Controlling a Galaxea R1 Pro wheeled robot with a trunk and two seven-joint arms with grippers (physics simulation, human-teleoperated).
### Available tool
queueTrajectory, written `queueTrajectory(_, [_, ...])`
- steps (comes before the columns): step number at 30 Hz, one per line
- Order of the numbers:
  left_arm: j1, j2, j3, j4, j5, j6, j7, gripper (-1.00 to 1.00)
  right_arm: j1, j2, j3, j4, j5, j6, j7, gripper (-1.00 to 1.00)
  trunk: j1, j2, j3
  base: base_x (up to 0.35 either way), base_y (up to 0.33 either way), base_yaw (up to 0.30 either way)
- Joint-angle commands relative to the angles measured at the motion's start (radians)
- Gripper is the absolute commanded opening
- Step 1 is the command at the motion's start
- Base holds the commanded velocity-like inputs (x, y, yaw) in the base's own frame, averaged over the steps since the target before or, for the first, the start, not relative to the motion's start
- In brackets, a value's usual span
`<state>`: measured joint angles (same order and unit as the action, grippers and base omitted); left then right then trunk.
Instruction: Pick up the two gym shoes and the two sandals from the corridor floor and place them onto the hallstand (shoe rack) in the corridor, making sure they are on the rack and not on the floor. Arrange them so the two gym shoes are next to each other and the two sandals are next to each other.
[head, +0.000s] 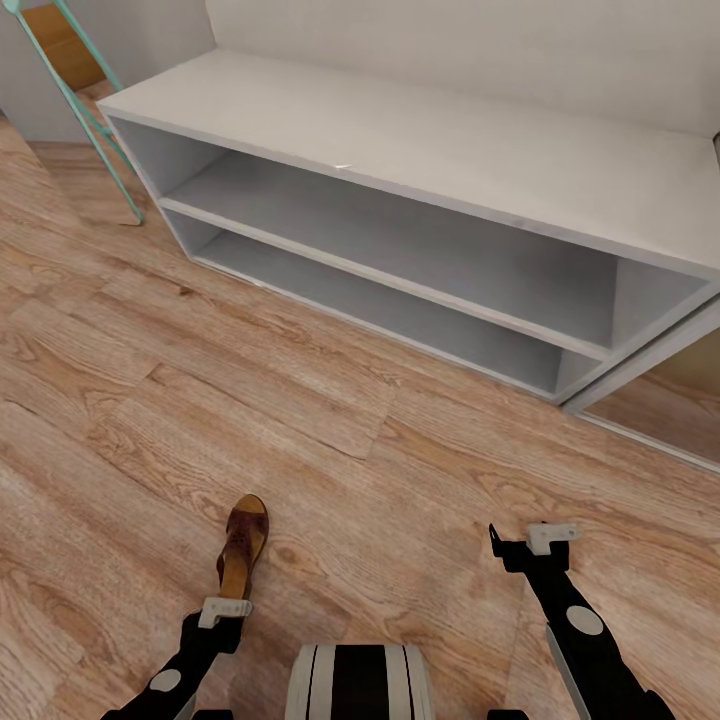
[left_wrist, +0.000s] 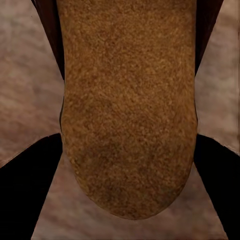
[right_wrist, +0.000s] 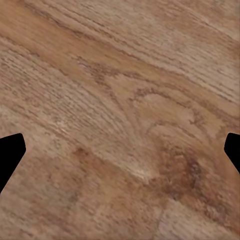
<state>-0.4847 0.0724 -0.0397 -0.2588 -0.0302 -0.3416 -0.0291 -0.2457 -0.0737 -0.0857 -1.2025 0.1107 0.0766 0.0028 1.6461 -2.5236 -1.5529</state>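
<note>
At about seven o'clock in my head view lies one sandal (head: 243, 548), dark-brown strap toward the rack, tan footbed toward me, flat on the corridor floor (head: 330, 400). My left claw (head: 224, 612) sits right over its heel end; looking along that claw, the heel of the footbed (left_wrist: 129, 115) fills the space between my two dark fingers (left_wrist: 27, 185), which stand on either side of it. They look pressed in against the sole's edges. So I judge the step in hand to be the pick of this sandal, with the grasp already closed. Ahead, from eleven round to three o'clock, stands the hallstand (head: 420, 150), pale grey, with its top board and two open shelf rows bare in what I can see. Over at five o'clock my right claw (head: 535, 542) hangs above plain planks; its fingertips (right_wrist: 11, 150) sit wide apart at the edges of its own view with nothing but wood grain between them. Next I think the left claw must lift the sandal free of the planks, then carry it forward to a shelf, leaving room beside it for its mate.
</note>
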Motion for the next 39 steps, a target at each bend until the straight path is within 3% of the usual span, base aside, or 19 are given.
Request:
queueTrajectory(1, [0.000, 0.000, -0.003, 0.001, -0.003, -0.003, 0.002, -1.00, 0.000, 0.000, -0.001, -0.002, 0.010, 0.006, 0.000, 1.00, 0.000, 0.000, -0.001, 0.000, 0.000, 0.000])
queueTrajectory(24, [0.004, 0.004, -0.003, -0.004, 0.000, -0.005, 0.003, -1.00, 0.000, 0.000, -0.003, -0.003, 0.010, 0.006, 0.000, 1.00, 0.000, 0.000, -0.001, 0.000, 0.000, 0.000])
queueTrajectory(35, [0.007, 0.018, -0.003, -0.013, -0.002, -0.001, 0.002, -1.00, 0.000, 0.000, 0.001, -0.020, 0.011, 0.005, -0.001, 1.00, -0.005, 0.002, 0.046, 0.000, 0.000, 0.000])
queueTrajectory(39, [0.007, 0.048, -0.003, -0.012, -0.001, 0.006, 0.001, -1.00, 0.000, 0.000, 0.001, -0.023, 0.011, 0.005, -0.001, 1.00, -0.007, 0.003, 0.067, 0.000, 0.000, 0.000])
